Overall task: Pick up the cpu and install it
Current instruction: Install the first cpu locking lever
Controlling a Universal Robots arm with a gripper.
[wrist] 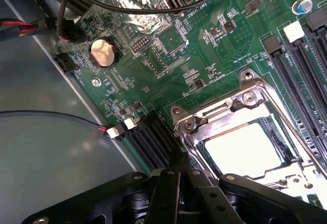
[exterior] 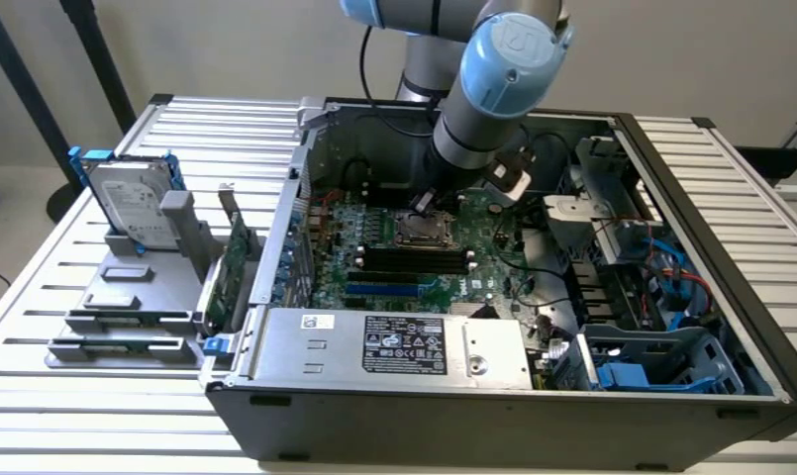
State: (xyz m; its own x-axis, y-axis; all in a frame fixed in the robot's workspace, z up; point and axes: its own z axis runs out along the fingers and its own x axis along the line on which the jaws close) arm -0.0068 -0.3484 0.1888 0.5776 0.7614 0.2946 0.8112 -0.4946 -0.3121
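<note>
Now over the socket (exterior: 422, 232) | I see my gripper (exterior: 428, 203) pressed together, low inside the computer case (exterior: 504, 416), near its middle | chip (wrist: 244, 150) lies flat in the open socket frame, bright top up, so it seats squarely | gripper pinches nothing that I can see.

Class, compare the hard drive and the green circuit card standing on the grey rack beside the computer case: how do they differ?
The hard drive is a thick silver box with blue brackets; the green circuit card is a thin bare board. The hard drive sits farther from the computer case; the card stands right beside it. Both stand on edge in the grey rack.
</note>
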